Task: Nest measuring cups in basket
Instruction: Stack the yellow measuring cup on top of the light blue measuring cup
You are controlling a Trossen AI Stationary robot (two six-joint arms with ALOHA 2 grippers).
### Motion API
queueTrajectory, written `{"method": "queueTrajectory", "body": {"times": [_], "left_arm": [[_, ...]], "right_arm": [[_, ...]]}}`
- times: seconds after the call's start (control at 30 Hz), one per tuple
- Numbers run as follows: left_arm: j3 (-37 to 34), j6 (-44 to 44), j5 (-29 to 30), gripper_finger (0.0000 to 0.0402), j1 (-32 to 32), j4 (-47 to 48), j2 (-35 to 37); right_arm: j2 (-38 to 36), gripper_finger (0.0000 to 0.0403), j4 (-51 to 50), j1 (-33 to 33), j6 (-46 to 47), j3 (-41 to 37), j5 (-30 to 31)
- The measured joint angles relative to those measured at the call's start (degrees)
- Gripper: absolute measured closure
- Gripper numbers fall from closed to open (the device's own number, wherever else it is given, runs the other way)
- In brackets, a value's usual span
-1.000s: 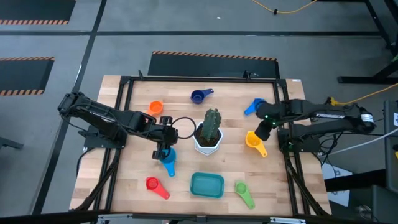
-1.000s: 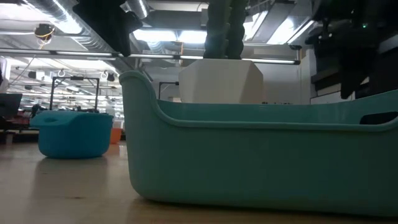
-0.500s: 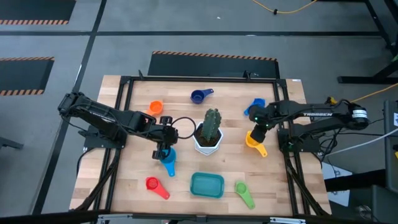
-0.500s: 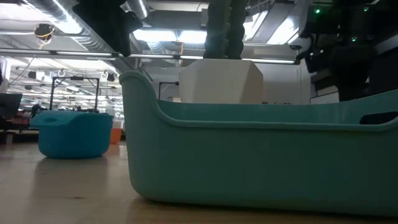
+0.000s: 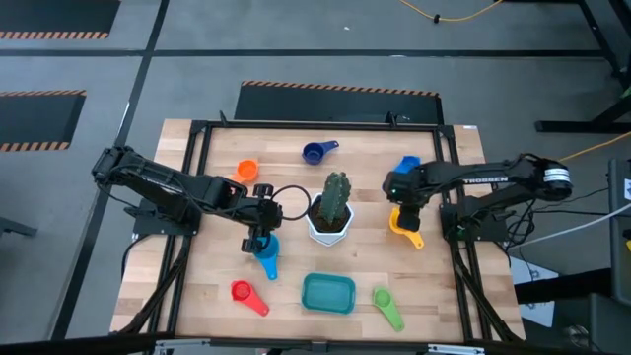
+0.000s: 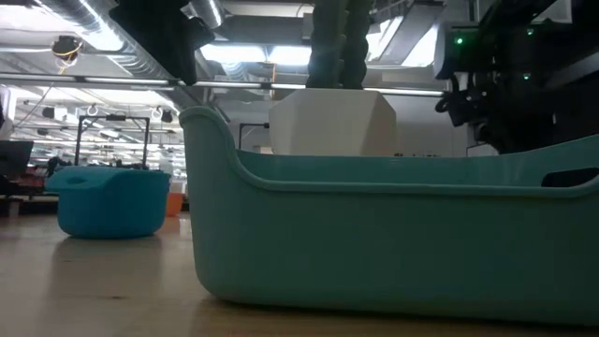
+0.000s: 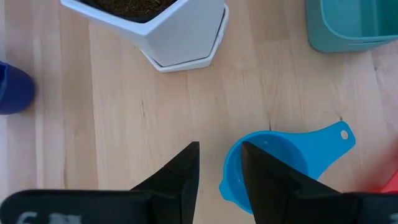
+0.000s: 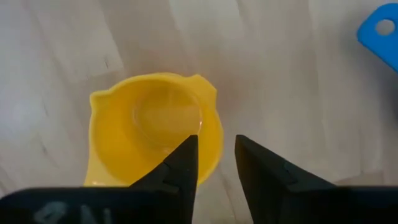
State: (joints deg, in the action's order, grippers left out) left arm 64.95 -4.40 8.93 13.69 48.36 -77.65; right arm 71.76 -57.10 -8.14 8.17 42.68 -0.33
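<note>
1. A pale wooden tabletop (image 5: 217, 286) carries a white pot with a green cactus (image 5: 332, 212) at its centre.
2. The teal rounded-rectangular plastic basket (image 5: 328, 293) lies at the near edge, with a green cup (image 5: 385, 304) beside it and a red cup (image 5: 246, 295) on its other side.
3. The left end effector (image 5: 259, 237) hangs over a light blue cup (image 5: 267, 255).
4. The right end effector (image 5: 402, 208) is above a yellow cup (image 5: 405, 227), with a blue cup (image 5: 406, 166) just behind its arm.
5. An orange cup (image 5: 246, 170) and a dark blue cup (image 5: 316, 152) sit farther back.
</note>
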Motion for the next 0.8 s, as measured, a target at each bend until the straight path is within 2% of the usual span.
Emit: {"method": "queueTrajectory", "body": {"times": [0.17, 0.67, 0.8], "left_arm": [[0.0, 0.0, 0.0, 0.0290, 0.0, 0.0, 0.0], [0.0, -0.2, 0.0, 0.0290, 0.0, 0.0, 0.0], [0.0, -0.2, 0.0, 0.0290, 0.0, 0.0, 0.0]], "right_arm": [[2.1, 0.0291, 1.0, 0.0, -2.7, 0.0, -0.9], [7.9, 0.0291, 2.3, 0.0, -2.9, 0.0, -0.8], [8.8, 0.0306, 2.3, 0.0, -2.9, 0.0, -0.8]]}}
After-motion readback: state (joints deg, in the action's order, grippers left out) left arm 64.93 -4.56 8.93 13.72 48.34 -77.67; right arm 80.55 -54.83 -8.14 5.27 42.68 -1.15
